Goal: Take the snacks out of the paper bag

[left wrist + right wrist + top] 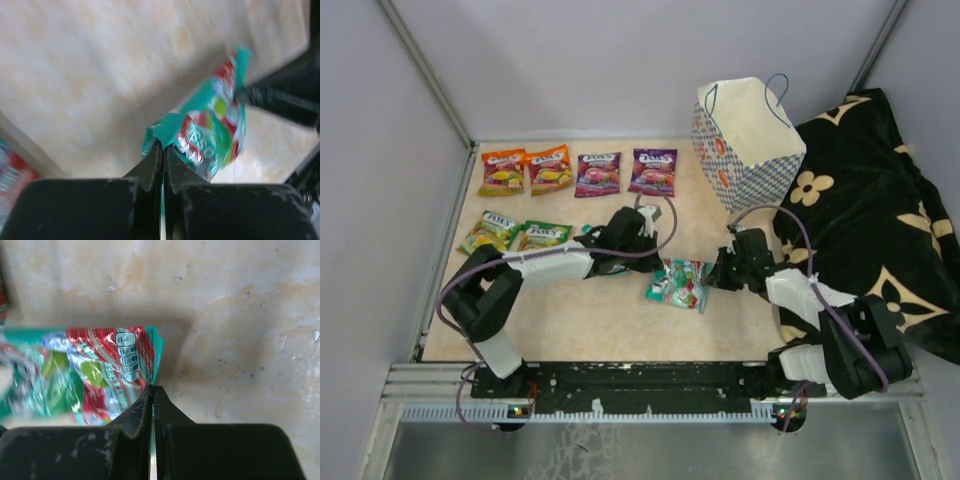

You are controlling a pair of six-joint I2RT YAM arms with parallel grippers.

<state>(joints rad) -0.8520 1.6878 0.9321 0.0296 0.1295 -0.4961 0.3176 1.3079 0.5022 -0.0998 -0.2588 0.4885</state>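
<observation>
A teal snack packet [678,285] lies low over the table's middle, held at both ends. My left gripper [646,263] is shut on its left corner; the left wrist view shows the fingertips [156,150] pinching the blurred teal packet [210,132]. My right gripper [722,272] is shut on its right edge; the right wrist view shows the packet [85,375] with its edge between the closed fingertips [150,392]. The paper bag [745,140] stands at the back right, mouth up, its inside hidden.
Two orange packets [527,170], two purple packets [625,172] and two green packets [515,235] lie in rows at the back left. A black cloth with gold flowers [865,200] covers the right side. Grey walls enclose the table.
</observation>
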